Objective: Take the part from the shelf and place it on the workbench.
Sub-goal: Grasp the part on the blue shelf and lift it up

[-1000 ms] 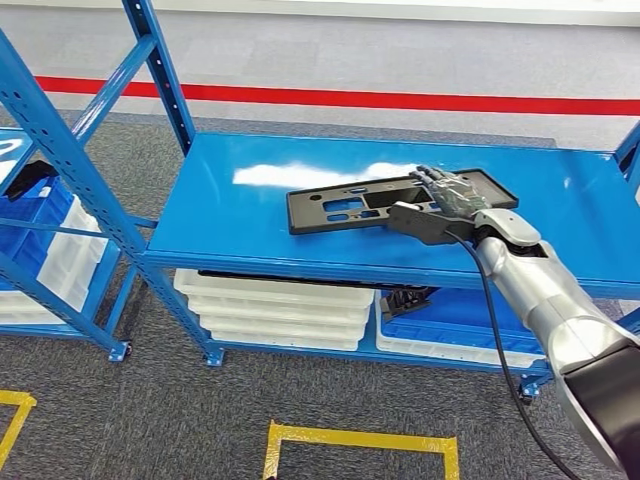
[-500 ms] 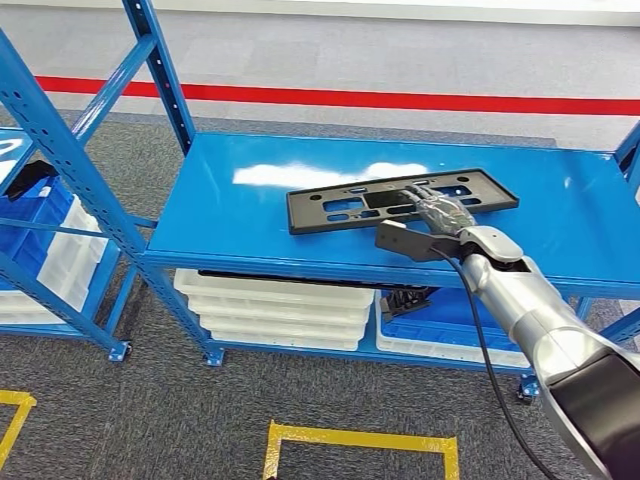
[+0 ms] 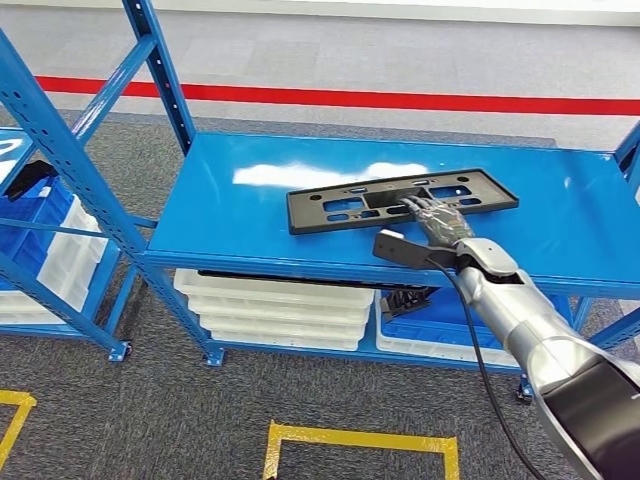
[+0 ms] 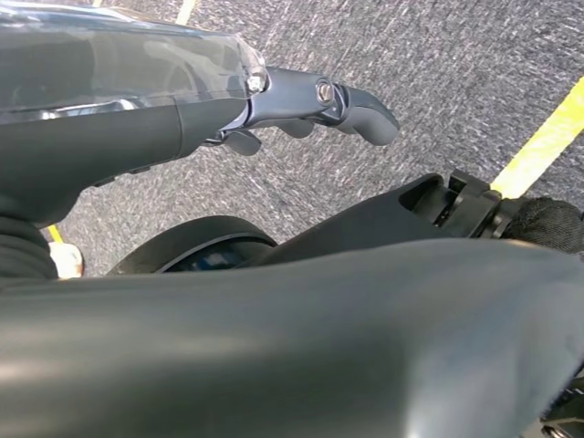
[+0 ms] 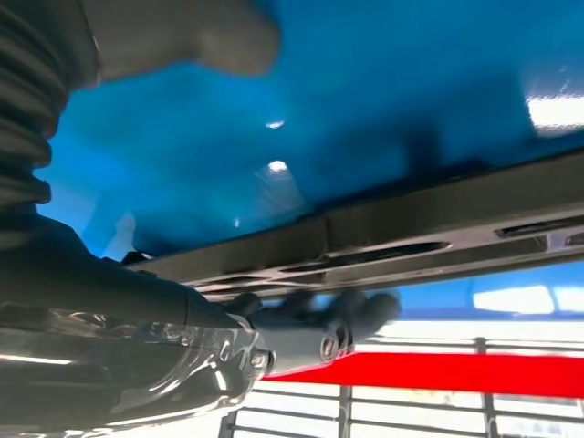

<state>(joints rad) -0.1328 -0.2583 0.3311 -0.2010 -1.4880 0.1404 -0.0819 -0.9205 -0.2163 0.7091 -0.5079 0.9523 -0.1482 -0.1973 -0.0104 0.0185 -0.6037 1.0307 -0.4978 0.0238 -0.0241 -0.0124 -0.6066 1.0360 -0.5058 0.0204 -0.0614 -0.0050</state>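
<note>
Resting on the blue metal shelf, the flat black slotted plastic part is lying under the right hand, whose grip I cannot tell.

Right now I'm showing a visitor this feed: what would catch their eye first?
The long black part lying flat on the bright blue shelf, with the right hand on its near edge. Then the red line across the floor behind, and the white trays stacked on the level below.
</note>
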